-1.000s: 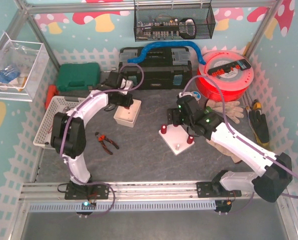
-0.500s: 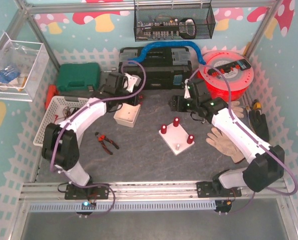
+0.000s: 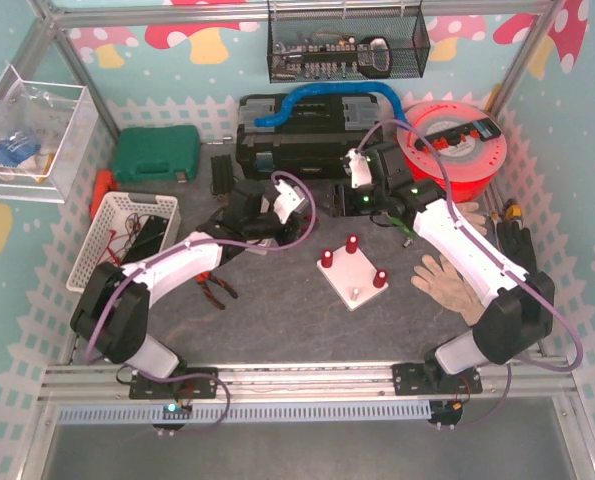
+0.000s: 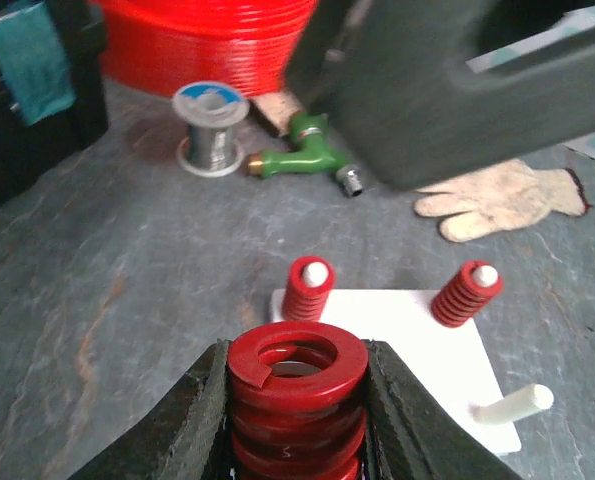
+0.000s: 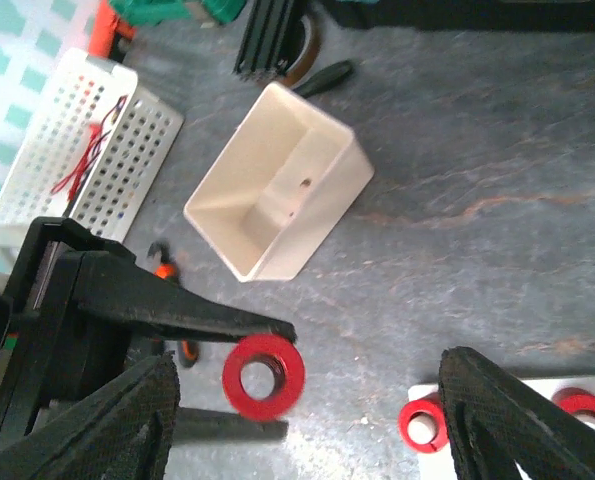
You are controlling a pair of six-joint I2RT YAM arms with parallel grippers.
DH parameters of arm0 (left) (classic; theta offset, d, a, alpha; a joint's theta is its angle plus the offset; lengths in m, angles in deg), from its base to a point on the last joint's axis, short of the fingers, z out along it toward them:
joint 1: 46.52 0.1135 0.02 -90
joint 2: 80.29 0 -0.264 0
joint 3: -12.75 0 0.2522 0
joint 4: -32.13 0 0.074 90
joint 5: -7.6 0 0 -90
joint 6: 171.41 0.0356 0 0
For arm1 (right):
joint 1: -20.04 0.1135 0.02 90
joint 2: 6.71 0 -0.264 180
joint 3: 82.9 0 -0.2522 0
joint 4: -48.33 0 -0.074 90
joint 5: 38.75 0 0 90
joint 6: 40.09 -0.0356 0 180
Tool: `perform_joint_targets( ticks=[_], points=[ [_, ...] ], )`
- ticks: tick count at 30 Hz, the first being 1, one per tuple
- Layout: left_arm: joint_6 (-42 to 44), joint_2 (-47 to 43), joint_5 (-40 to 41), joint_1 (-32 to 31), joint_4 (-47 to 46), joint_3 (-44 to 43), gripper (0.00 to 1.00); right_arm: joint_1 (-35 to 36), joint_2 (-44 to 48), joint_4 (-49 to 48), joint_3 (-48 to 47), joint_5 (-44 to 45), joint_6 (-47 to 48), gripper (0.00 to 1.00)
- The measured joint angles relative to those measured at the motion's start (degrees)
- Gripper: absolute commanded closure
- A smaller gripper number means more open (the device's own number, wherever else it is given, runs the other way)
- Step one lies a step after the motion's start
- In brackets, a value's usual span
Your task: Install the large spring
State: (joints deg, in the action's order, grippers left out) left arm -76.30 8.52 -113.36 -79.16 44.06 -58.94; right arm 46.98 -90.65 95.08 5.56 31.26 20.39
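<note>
My left gripper [image 4: 297,362] is shut on the large red spring [image 4: 295,372], held upright above the table just left of the white plate [image 4: 402,325]. Its jaws press both sides of the coil. The plate holds small red springs on pegs [image 4: 308,288] [image 4: 467,293] and one bare white peg [image 4: 517,403]. In the top view the left gripper [image 3: 277,222] is left of the plate [image 3: 355,277]. My right gripper [image 3: 345,196] hovers beyond the plate, open and empty. The right wrist view looks down on the spring [image 5: 264,375] between its own wide-apart fingers [image 5: 107,420].
A beige open box [image 5: 277,195] lies behind the left gripper. Pliers [image 3: 215,283] and a white basket [image 3: 117,240] are at the left. Gloves [image 3: 457,285] lie right of the plate. A red cable reel [image 3: 452,150], black toolbox [image 3: 307,140] and green case [image 3: 157,152] stand at the back.
My left gripper has come away from the beige box toward the plate with the large spring in it. My right arm has pulled back from the plate to the far side.
</note>
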Motion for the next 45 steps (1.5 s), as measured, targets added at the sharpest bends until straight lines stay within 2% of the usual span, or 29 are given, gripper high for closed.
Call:
perform_joint_targets(
  ticks=[5,9,15,25,27,31,34,38,42,44,45],
  points=[
    [4.15,-1.9,-1.4,-2.1,-2.95,1.57,0.92,0.0,-1.46,0.52,0.0,-5.88,1.4,0.32],
    [6.51,-2.93,-1.97,-2.64,-4.57,1.57,0.92,0.0,-2.27,0.57,0.0,-10.01,2.47,0.39],
    [8.31,-3.23,-2.12,-2.8,-5.33,2.56,0.94,0.0,-3.41,1.01,0.04,-13.51,3.39,0.44],
    [10.25,-3.23,-2.03,-3.08,-5.73,3.04,0.95,0.02,-5.03,2.36,0.17,-17.59,4.94,0.44],
    [10.4,-3.23,-2.05,-3.13,-5.66,3.23,0.95,0.04,-5.11,2.84,0.17,-17.64,5.51,0.52],
    [10.62,-3.26,-2.03,-3.32,-5.68,3.45,0.94,0.2,-5.14,3.61,0.17,-17.35,6.43,0.75],
    [10.78,-3.43,-1.62,-3.41,-5.55,3.69,0.86,0.15,-5.16,4.15,0.2,-17.2,6.05,0.87],
    [10.75,-3.61,-0.92,-3.52,-5.7,3.93,0.72,0.22,-5.16,4.11,0.2,-16.9,6.34,0.96],
    [10.43,-4.31,0.2,-3.72,-6.43,4.98,0.37,0.9,-4.81,4.15,0.2,-15.02,6.05,1.0],
    [9.94,-4.76,1.07,-3.69,-6.93,5.44,0.26,1.07,-3.96,4.55,0.59,-12.35,5.51,1.0],
    [9.62,-5.07,1.49,-3.54,-7.13,5.75,0.17,1.07,-3.28,4.59,1.01,-10.8,5.22,1.0]
  ],
)
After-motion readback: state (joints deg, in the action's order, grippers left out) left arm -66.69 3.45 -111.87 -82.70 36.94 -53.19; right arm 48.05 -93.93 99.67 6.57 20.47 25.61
